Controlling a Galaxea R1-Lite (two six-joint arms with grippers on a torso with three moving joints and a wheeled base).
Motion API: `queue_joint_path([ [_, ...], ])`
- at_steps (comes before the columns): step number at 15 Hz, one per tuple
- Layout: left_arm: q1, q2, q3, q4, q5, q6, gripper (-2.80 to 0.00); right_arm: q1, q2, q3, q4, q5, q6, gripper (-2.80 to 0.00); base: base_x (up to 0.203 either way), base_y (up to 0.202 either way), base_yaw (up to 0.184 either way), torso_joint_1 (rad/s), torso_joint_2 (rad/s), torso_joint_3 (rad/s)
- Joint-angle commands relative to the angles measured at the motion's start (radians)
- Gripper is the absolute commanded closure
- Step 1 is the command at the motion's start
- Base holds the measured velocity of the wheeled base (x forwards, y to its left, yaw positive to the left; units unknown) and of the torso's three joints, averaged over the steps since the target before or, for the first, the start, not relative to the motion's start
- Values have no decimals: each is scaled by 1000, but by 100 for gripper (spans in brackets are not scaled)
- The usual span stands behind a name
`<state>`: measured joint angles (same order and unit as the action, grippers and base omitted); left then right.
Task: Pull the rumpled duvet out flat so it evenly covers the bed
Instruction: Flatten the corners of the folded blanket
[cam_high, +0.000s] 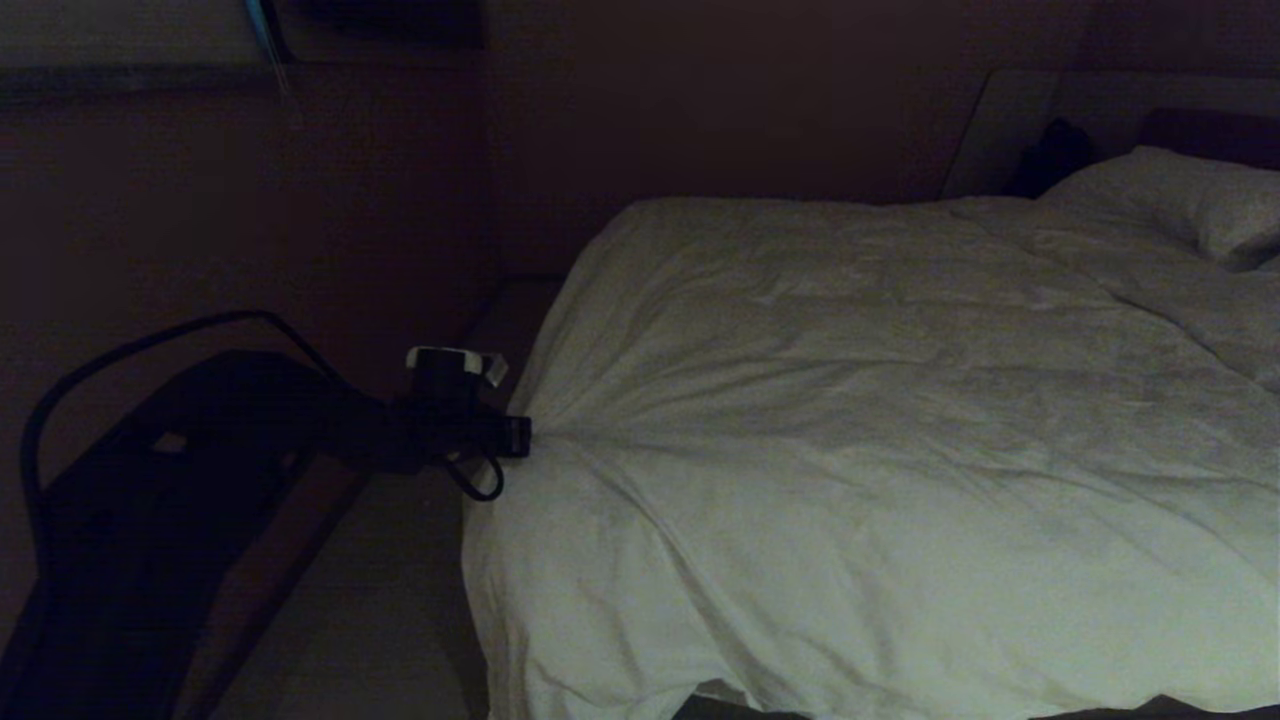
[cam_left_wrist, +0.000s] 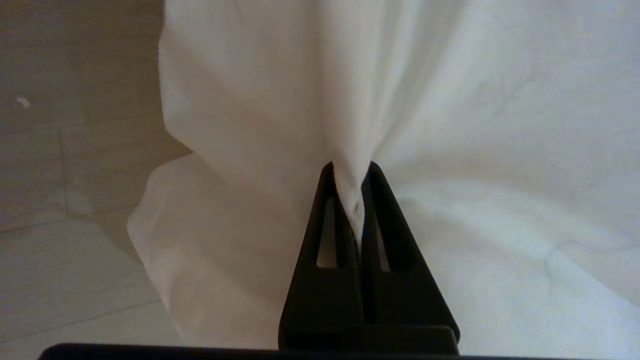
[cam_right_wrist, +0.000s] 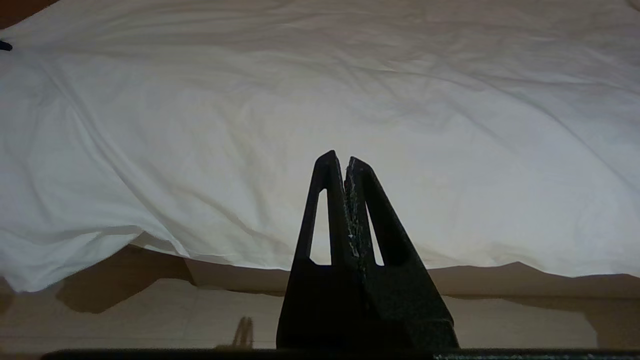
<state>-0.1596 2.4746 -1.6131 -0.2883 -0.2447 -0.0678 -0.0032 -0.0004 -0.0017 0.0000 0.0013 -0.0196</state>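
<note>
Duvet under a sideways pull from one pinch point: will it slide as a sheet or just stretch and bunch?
The duvet looks floppy: creases fan out from the left end effector, shut on a small fold. It will probably bunch locally first. Its draped edge suggests it sags when released.

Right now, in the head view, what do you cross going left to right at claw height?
Left arm → left claw, shut on the duvet's edge → duvet, spread across the bed to the picture's right border.
</note>
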Motion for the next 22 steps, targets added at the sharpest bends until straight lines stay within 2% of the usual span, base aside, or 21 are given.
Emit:
queue_joint_path([
  [1,-8,-19,16,0,-7,-3,0,0,0,0,0,0,0,0,0,0,0,0,0,0],
  [12,-38,-11,24,-2,-6,3,0,0,0,0,0,0,0,0,0,0,0,0,0,0],
  [13,-38,-8,15,-2,-7,-1,-280,0,0,0,0,0,0,0,0,0,0,0,0,0],
  [18,-52,-70,49,-36,-8,-8,-280,0,0,0,0,0,0,0,0,0,0,0,0,0],
  [22,-84,-220,122,-44,-15,-14,-280,0,0,0,0,0,0,0,0,0,0,0,0,0],
])
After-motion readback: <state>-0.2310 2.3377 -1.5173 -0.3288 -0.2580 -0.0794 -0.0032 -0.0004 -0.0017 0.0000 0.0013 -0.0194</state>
